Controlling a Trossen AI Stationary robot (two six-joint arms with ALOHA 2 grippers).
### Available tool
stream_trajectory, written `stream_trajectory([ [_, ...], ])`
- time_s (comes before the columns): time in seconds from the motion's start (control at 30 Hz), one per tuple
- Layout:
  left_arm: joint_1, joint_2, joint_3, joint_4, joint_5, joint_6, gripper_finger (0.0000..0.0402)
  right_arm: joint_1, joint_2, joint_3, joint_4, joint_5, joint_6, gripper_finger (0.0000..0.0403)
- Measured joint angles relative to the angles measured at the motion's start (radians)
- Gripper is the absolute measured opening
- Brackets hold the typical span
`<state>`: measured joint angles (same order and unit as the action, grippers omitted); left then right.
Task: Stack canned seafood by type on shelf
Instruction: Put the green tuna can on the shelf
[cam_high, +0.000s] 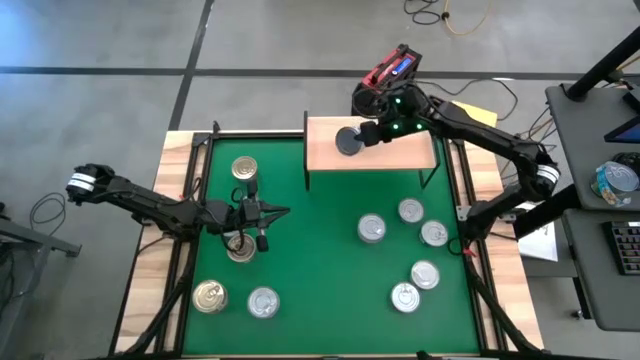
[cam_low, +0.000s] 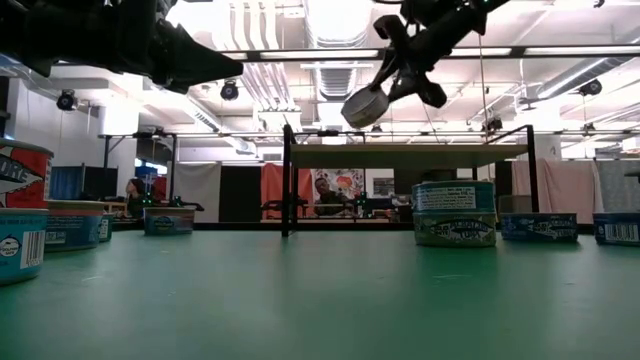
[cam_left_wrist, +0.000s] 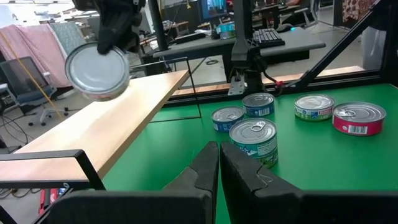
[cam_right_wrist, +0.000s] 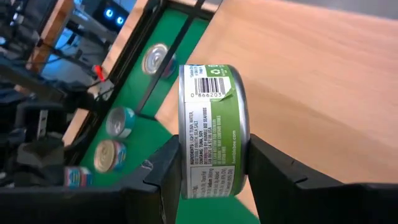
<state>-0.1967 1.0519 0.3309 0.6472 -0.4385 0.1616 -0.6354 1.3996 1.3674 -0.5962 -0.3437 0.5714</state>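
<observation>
Shelf (cam_high: 400, 152) sits at the surface's (cam_high: 320, 250) far edge. Right pincer (cam_right_wrist: 214, 165) is clamped on a can (cam_right_wrist: 211, 127) above the shelf, tilted. Cans are rigid, dense, slick metal, so I'd squeeze across the side wall like this. Left pincer (cam_left_wrist: 219, 163) is closed, empty, near the left edge.

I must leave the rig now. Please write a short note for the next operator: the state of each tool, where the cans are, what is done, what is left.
Right tool: shut on a green-label can, held tilted above the shelf, not set down.
Left tool: shut, empty, over the mat's left side.
Shelf: nothing resting on it yet.
Left: eleven other cans on the mat: five at left, six at right. None stacked by type on the shelf yet.
</observation>
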Motion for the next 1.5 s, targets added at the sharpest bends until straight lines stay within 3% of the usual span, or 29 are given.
stream_trajectory([
  [1.03,0.000,0.001,0.000,0.004,0.002,0.006,0.0000,-0.013,0.052,0.000,-0.073,0.055,-0.019,0.0147],
  [1.5,0.000,0.001,0.000,0.002,0.002,0.006,0.0000,-0.013,0.056,0.000,-0.085,0.061,-0.008,0.0206],
])
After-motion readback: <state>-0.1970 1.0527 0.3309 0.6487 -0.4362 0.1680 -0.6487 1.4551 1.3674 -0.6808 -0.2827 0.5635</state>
